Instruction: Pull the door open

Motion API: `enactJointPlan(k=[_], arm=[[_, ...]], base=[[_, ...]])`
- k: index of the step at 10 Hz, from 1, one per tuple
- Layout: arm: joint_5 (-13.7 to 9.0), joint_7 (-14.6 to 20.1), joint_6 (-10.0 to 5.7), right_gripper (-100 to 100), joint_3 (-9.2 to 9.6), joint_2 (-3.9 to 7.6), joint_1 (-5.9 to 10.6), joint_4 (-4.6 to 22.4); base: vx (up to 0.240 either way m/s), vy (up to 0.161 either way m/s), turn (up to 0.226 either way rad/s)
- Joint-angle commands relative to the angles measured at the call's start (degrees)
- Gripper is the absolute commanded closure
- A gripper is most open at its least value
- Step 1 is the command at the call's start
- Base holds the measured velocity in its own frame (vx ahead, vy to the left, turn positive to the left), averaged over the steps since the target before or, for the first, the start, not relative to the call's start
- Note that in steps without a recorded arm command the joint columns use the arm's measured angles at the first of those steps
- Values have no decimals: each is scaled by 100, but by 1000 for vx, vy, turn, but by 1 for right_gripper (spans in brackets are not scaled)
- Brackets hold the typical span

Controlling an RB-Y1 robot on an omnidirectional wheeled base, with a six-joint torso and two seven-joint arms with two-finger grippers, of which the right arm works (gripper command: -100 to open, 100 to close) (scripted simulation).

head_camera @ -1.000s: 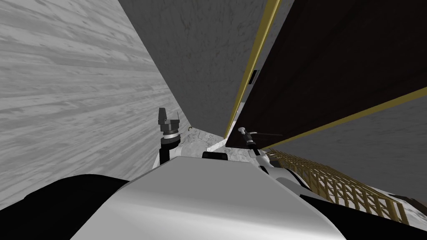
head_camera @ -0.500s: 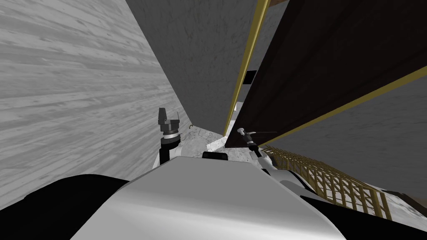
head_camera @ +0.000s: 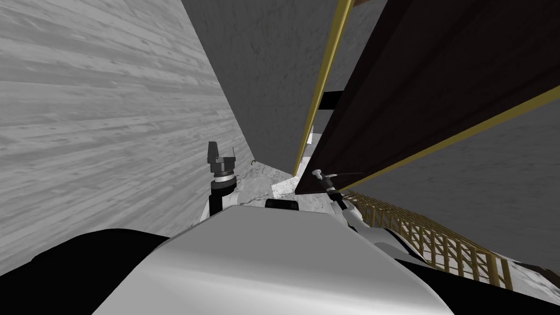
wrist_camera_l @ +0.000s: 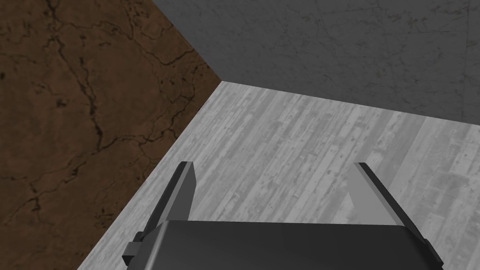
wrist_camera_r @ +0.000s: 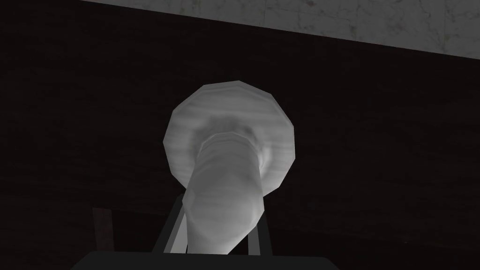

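the dark brown door [head_camera: 437, 71] has swung further off its yellow frame [head_camera: 322, 82] than a second ago. the gap between them is wider and shows more of a black area [head_camera: 331, 101]. so the pull is working, though the opening looks too narrow to pass through yet.

the right arm reaches low and forward to the door's near edge. there the right end effector [wrist_camera_r: 213, 234] pinches the pale grey handle [wrist_camera_r: 225, 187], one finger on each side of its stem. the left arm stands upright beside the chest, and the left end effector [wrist_camera_l: 276, 173] has its fingers spread, holding nothing.
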State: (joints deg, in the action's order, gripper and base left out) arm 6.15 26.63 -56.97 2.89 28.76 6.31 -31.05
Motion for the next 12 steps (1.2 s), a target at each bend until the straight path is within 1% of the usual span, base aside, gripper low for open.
enactJointPlan(k=[1,2,3,4,5,7,8,9,10,11,12], arm=[[31,34,-231,100,34,22,93,286],[42,61,-298,100,40,52,67,328],[64,117,-432,100,53,113,15,371],[74,144,-497,100,59,142,-10,392],[74,144,-497,100,59,142,-10,392],[112,241,-730,100,81,247,-100,466],[126,276,-814,100,88,286,-133,493],[123,260,-741,100,97,239,-93,477],[131,298,-917,100,96,287,-165,557],[132,305,-956,100,93,302,-185,572],[133,321,-1043,100,86,334,-227,606]], base=[[-137,-66,59],[-91,-44,49],[-132,-75,153],[-142,-80,131],[-74,-47,36],[-111,-74,136],[-178,-96,146],[-78,-36,40],[-138,-83,247],[-193,-81,179],[-189,-106,152]])
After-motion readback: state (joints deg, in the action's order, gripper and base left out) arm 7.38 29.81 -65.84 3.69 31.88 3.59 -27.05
